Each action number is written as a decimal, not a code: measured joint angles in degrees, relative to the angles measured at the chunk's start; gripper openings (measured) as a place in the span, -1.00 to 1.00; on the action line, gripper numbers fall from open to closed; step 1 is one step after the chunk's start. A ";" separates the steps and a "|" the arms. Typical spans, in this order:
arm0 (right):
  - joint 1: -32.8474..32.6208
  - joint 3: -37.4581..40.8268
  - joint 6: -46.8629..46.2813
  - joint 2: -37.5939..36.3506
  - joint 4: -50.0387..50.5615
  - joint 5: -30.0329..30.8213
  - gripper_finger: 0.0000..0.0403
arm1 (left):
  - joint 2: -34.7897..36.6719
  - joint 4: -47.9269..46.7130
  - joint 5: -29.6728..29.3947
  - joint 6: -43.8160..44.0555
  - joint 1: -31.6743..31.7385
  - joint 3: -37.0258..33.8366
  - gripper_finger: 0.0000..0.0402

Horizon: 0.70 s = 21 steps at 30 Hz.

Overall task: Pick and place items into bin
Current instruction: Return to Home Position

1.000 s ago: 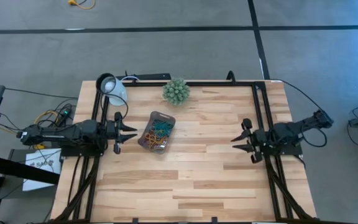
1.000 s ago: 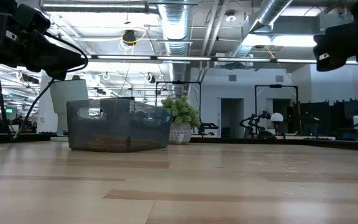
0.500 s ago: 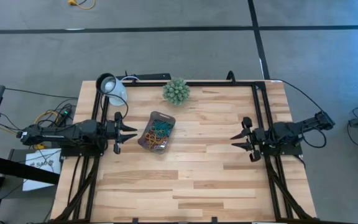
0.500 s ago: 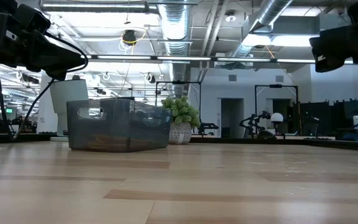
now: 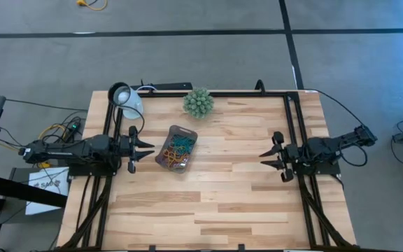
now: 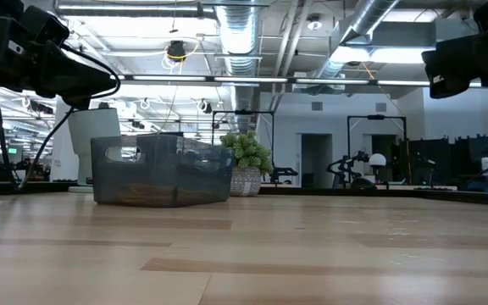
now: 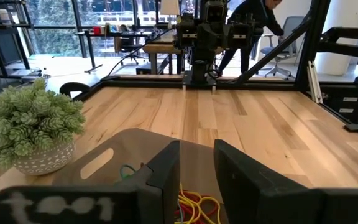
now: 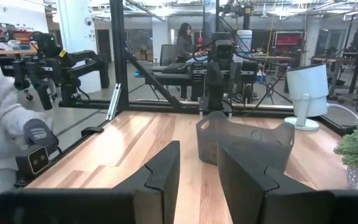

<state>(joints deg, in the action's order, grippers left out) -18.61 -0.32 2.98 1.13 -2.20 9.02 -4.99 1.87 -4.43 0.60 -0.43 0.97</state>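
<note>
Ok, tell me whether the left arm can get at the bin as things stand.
Probably yes: the left tool sits open beside the bin, pointing at it, with nothing between them.

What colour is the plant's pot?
The pot is white, best seen in the left wrist view.

This is a robotics lab in an open, industrial hall. Bare ducts and pipes run under the ceiling among strip lights. The floor is grey concrete crossed by black tape lines. The wooden surface sits in a black metal frame, with cables trailing off one side. Beyond it stand more black-framed rigs, one carrying another robot arm, along with an office chair, tall windows and a person at a bench.
</note>
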 joint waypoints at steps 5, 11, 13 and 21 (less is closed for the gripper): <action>0.00 0.01 0.00 0.00 0.00 0.02 -0.49 | 0.00 0.01 -0.02 -0.74 0.02 0.00 -0.56; 0.00 0.02 0.00 0.00 0.00 0.02 -0.49 | 0.00 0.02 -0.03 -0.45 0.02 0.00 -0.56; 0.00 0.02 0.00 0.00 0.00 0.02 -0.49 | 0.00 0.02 -0.04 -0.55 0.02 0.00 -0.56; 0.00 0.02 -0.02 0.00 0.00 0.02 -0.49 | 0.00 0.02 -0.04 -0.57 0.00 0.00 -0.56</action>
<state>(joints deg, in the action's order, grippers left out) -18.61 -0.30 2.97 1.13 -2.20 9.04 -4.99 1.89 -4.47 0.03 -0.43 0.97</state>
